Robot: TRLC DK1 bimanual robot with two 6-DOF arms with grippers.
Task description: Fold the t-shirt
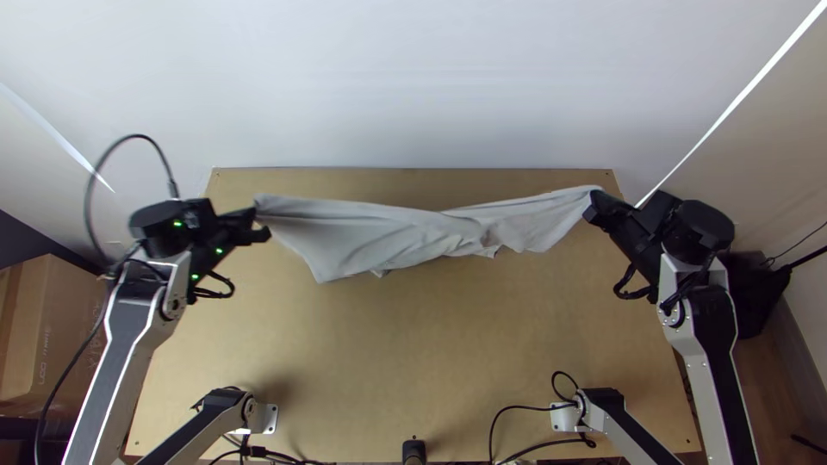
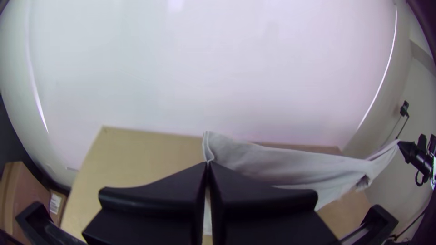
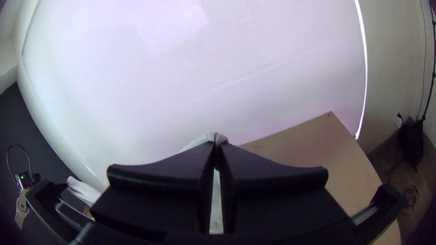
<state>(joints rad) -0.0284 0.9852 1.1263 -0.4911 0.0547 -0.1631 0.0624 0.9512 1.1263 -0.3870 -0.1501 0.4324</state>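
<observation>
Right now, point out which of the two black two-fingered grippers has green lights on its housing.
The left gripper: green lights dot its black housing; the right gripper has none visible.

A light wooden tabletop (image 1: 413, 344), plain tan, has straight edges and small dark dots near its far corners. Black cables (image 1: 525, 407) curve over its near part, towards the left and right, and a small black object (image 1: 414, 449) sits midway along the near edge.

Left gripper (image 1: 261, 221): fingers pressed together, near the table's (image 1: 388, 344) far left corner. Right gripper (image 1: 593, 207): likewise, near far right corner.
</observation>
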